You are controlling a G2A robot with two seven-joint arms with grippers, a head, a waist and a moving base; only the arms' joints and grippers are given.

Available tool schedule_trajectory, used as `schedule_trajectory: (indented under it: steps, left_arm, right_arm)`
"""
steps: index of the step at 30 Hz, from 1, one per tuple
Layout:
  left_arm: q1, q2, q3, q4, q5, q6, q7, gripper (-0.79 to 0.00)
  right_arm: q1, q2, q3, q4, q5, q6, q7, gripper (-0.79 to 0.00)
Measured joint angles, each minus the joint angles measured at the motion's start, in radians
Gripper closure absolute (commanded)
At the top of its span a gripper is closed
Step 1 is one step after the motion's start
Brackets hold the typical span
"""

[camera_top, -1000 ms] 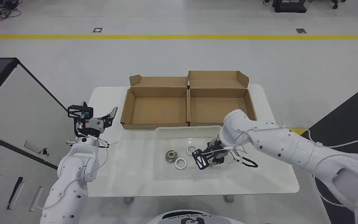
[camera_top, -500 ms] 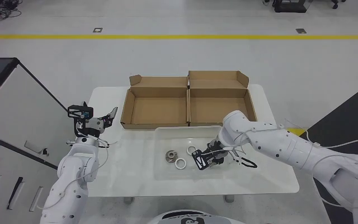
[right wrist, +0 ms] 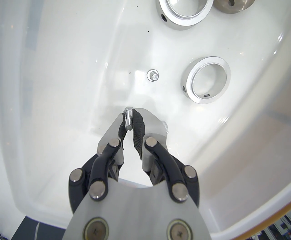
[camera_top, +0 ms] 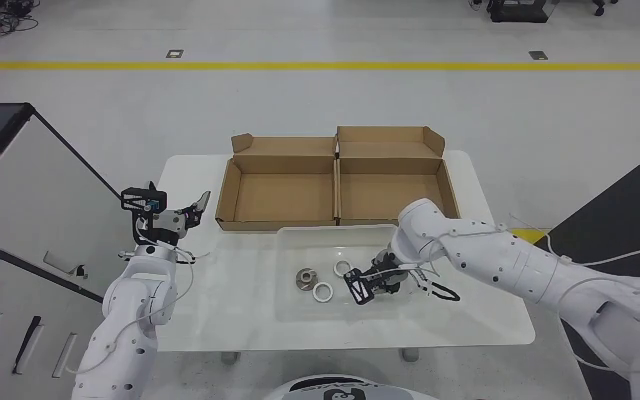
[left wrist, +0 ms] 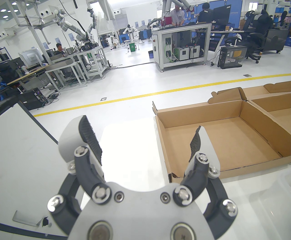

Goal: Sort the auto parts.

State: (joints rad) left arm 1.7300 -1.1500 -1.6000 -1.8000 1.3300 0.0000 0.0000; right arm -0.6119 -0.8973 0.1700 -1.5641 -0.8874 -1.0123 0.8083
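My right gripper [right wrist: 129, 116] is low inside the clear plastic bin [camera_top: 300, 238], shut on a small threaded bolt [right wrist: 128, 121] whose head pokes out past the fingertips. From above, this gripper [camera_top: 362, 287] sits in the bin's right half. Another small bolt [right wrist: 153, 75] stands on its head just beyond, and a third [right wrist: 165, 126] peeks out behind one finger. Two aluminium rings [right wrist: 189, 84] [right wrist: 181, 22] and a dark metal hub [right wrist: 234, 4] lie farther off. My left gripper [left wrist: 141, 122] is open and holds nothing, raised over the table's left edge [camera_top: 190, 210].
Two open cardboard boxes [camera_top: 276, 195] [camera_top: 390, 190] stand side by side behind the bin, both bare inside. The left box [left wrist: 218, 141] lies just to the right of my left gripper. In the top view the rings [camera_top: 324, 293] [camera_top: 343, 268] and hub [camera_top: 303, 278] lie left of my right gripper.
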Motion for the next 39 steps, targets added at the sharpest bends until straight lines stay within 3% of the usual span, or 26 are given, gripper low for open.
schedule_trajectory:
  steps: [10,27,39]
  left_arm:
    - [0.0,0.0,0.0,0.0,0.0,0.0,0.0,-0.785]
    - [0.0,0.0,0.0,0.0,0.0,0.0,0.0,-0.785]
    - [0.0,0.0,0.0,0.0,0.0,0.0,0.0,-0.785]
  right_arm:
    - [0.041,0.015,0.0,-0.033,0.029,0.0,0.0,0.0]
    - [0.21,0.119,0.0,-0.161,0.326,0.0,-0.001,0.0]
    - [0.224,0.13,0.001,-0.148,0.423,0.0,-0.064,0.0]
